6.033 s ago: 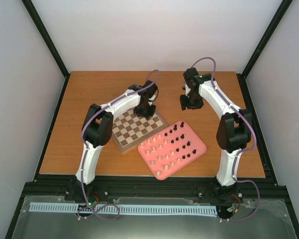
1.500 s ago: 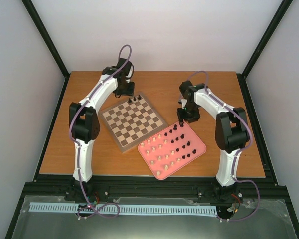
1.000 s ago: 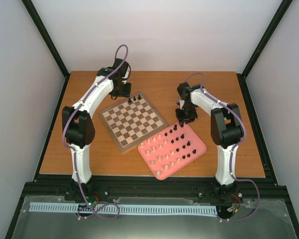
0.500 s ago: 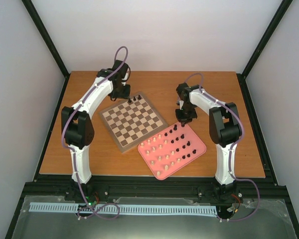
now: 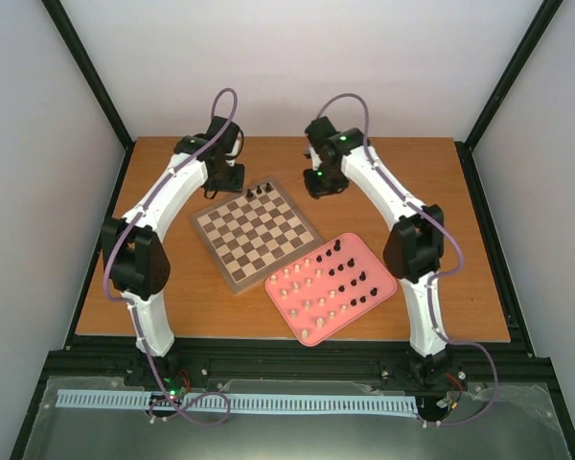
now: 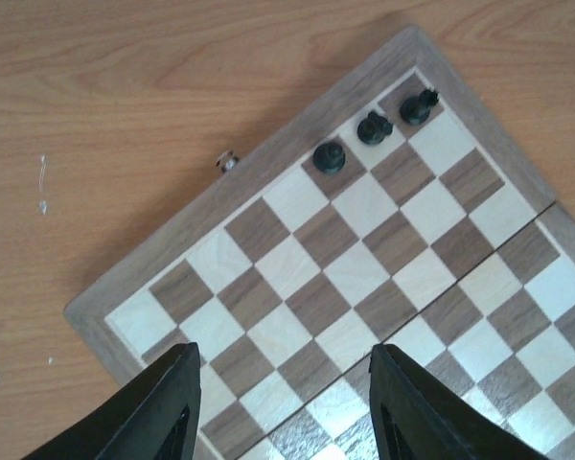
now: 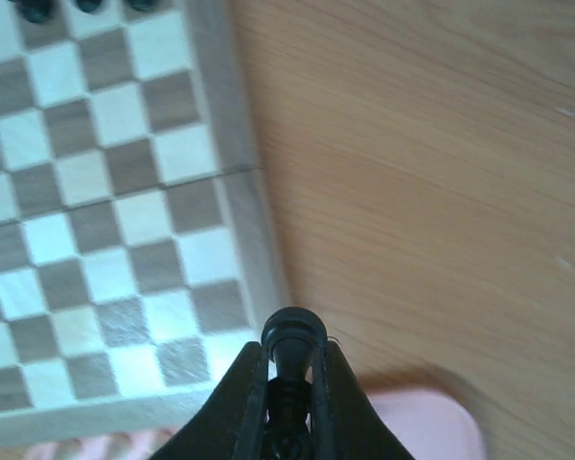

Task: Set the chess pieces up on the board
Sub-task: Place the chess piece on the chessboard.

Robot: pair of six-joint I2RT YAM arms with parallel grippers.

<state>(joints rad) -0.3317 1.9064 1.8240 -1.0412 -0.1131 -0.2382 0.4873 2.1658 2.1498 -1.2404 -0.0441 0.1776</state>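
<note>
The right gripper (image 7: 289, 369) pinches 1 dark chessman (image 7: 292, 332) near the board (image 5: 259, 235) at 2 o'clock. The left gripper (image 6: 283, 369), jaws half-parted and empty, hangs over its 11 o'clock edge. 3 dark pieces (image 6: 374, 127) stand at its 12 o'clock corner; other pieces (image 5: 331, 283) sit in the pink tray (image 5: 385, 285) at 4 o'clock

Clipped, hidden
Three dark chessmen (image 7: 34, 10) cut by the top edge — gripped piece (image 7: 292, 333) buried below its neck between the fingers (image 7: 238, 402).
</note>
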